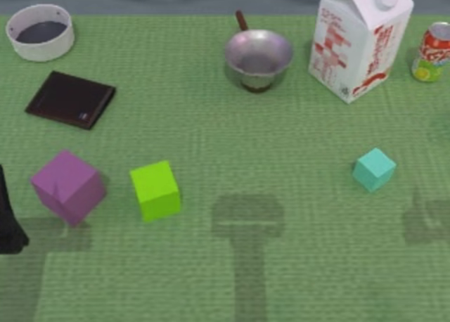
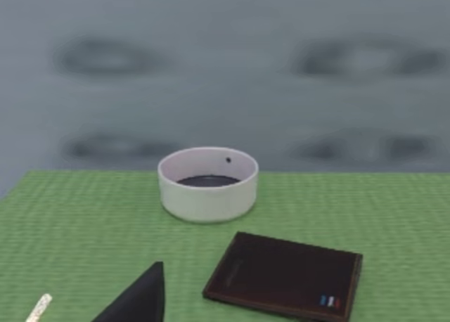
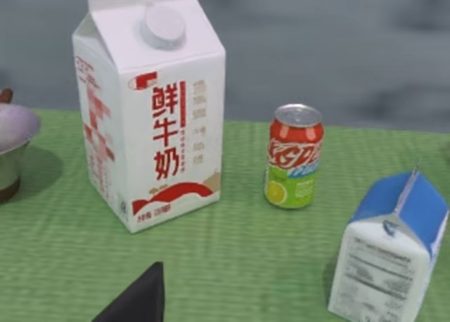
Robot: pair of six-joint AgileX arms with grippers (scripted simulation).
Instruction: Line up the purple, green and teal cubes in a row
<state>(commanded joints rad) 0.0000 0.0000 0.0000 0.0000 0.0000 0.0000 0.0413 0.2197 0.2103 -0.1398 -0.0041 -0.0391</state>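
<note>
Teal cube [image 1: 373,169] lies alone at 3 o'clock, nearer my right arm; I cannot tell either jaws' state.

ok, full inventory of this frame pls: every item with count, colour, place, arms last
purple cube: 1, purple-magenta, near left, largest
green cube: 1, lime, just right of the purple one, apart from it
teal cube: 1, turquoise, right side, alone, smallest
wallet: 1, dark brown, flat, far left, behind the purple cube
round container: 1, white with dark inside, far left corner
metal pan: 1, silver bowl with brown handle, far centre
milk carton: 1, white with red print, far right
soda can: 1, red and green, far right edge
small carton: 1, blue top, white body, seen only in the right wrist view, nearer than the can
table: 1, green mat
left gripper: black, at the left edge beside the purple cube
right gripper: out of the top view
</note>
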